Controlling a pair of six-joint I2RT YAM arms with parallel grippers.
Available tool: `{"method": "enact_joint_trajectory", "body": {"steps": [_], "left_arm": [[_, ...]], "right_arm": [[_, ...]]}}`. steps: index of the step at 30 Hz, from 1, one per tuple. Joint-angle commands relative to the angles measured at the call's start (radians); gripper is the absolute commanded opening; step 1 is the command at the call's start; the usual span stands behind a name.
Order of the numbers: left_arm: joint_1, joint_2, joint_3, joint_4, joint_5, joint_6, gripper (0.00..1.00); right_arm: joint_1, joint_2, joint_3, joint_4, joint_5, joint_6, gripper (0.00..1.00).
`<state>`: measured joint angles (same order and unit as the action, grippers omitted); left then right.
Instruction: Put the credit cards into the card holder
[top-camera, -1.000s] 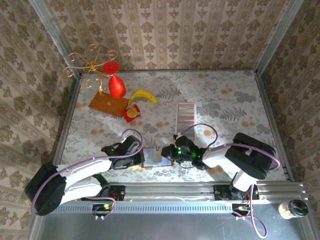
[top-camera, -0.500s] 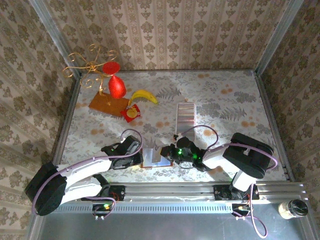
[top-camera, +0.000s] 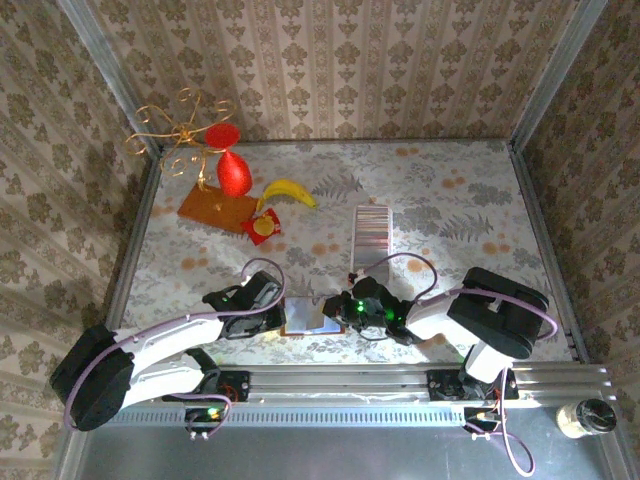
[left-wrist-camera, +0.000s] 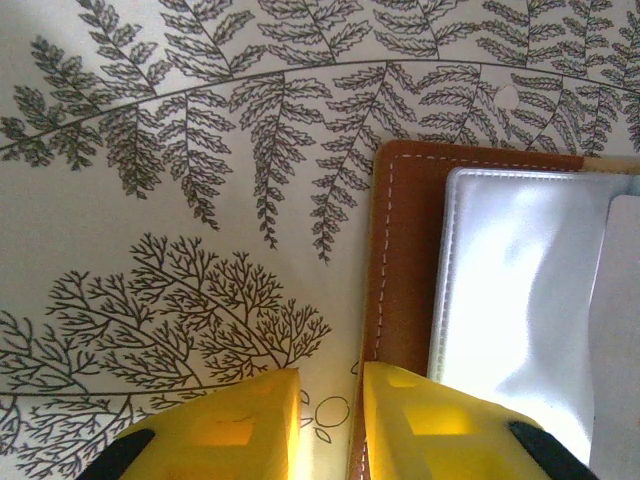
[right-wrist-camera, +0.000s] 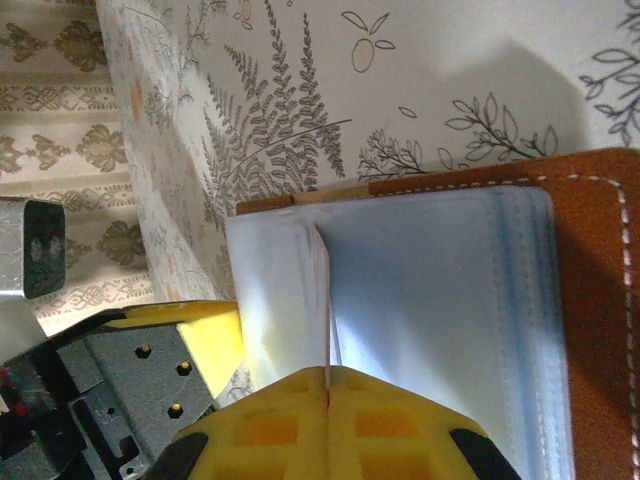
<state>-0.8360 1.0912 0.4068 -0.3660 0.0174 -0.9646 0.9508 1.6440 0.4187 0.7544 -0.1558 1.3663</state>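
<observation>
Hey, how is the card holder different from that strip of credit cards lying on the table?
The card holder is brown leather, opened to a pale inside; the credit cards are silver-grey, overlapped in a striped strip. The card holder lies near the front edge of the table; the credit cards lie farther back, toward the middle. Both lie flat on the table.

The card holder (top-camera: 306, 316) lies open and flat on the surface (top-camera: 450, 200). Its brown stitched leather frames a pale blue-grey inside of clear sleeves. A single card (right-wrist-camera: 325, 290), thin and pale, stands on edge over that inside. The other credit cards (top-camera: 372, 228) lie overlapped in a striped silver-grey strip, farther back and to the right of the card holder, well apart from it.
</observation>
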Motion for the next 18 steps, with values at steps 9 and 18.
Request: {"method": "enact_joint_trajectory", "body": {"steps": [9,18], "left_arm": [[0.000,0.020,-0.036,-0.001,0.030,0.011,0.22],[0.000,0.021,-0.040,-0.007,0.028,0.013,0.21]], "right_arm": [[0.017,0.057,0.026,0.051,-0.004,0.008,0.00],[0.027,0.061,0.037,0.086,-0.024,0.001,0.00]]}}
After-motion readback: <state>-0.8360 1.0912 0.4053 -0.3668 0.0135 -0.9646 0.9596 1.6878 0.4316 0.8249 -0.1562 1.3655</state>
